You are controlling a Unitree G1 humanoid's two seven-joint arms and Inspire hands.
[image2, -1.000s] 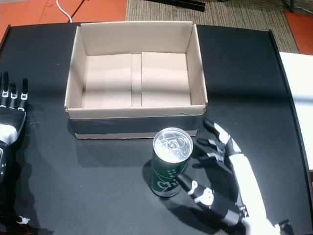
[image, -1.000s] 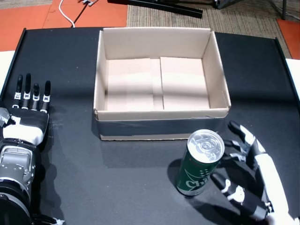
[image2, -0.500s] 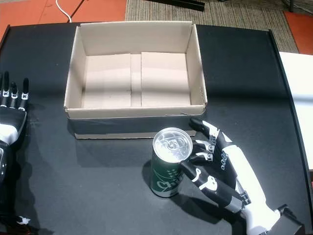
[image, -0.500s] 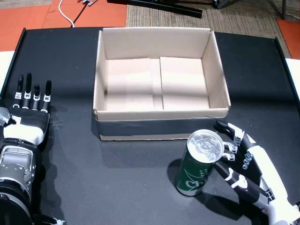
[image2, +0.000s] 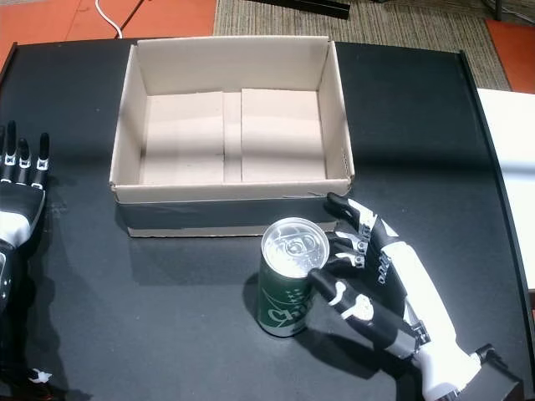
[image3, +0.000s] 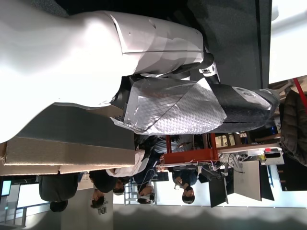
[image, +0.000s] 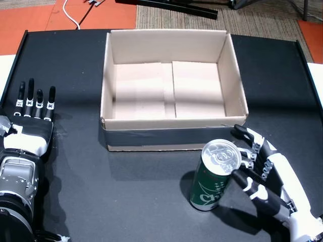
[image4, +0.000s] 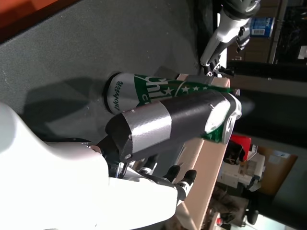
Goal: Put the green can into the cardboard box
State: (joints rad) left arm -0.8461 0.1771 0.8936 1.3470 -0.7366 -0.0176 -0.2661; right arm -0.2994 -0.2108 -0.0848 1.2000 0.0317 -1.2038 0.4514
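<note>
The green can (image: 212, 177) (image2: 289, 281) stands upright on the black table, just in front of the cardboard box's (image: 174, 122) (image2: 234, 192) near right corner. My right hand (image: 266, 177) (image2: 381, 284) is beside the can on its right. The thumb (image2: 328, 285) lies against the can's side and the half-curled fingers (image: 248, 152) reach its rim. In the right wrist view the thumb (image4: 172, 122) crosses in front of the can (image4: 158, 91). The box is open-topped with nothing in it. My left hand (image: 33, 117) (image2: 20, 190) lies flat and open at the far left.
The table's raised edges (image: 15, 60) run along both sides, with orange floor and a grey mat beyond the far edge. In the left wrist view the left arm (image3: 96, 62) fills much of the frame, with the box wall (image3: 67, 153) and several people behind it.
My right hand has turned slightly beside the can, with the thumb and fingers curling toward its side. The can, box and left hand have not moved.
</note>
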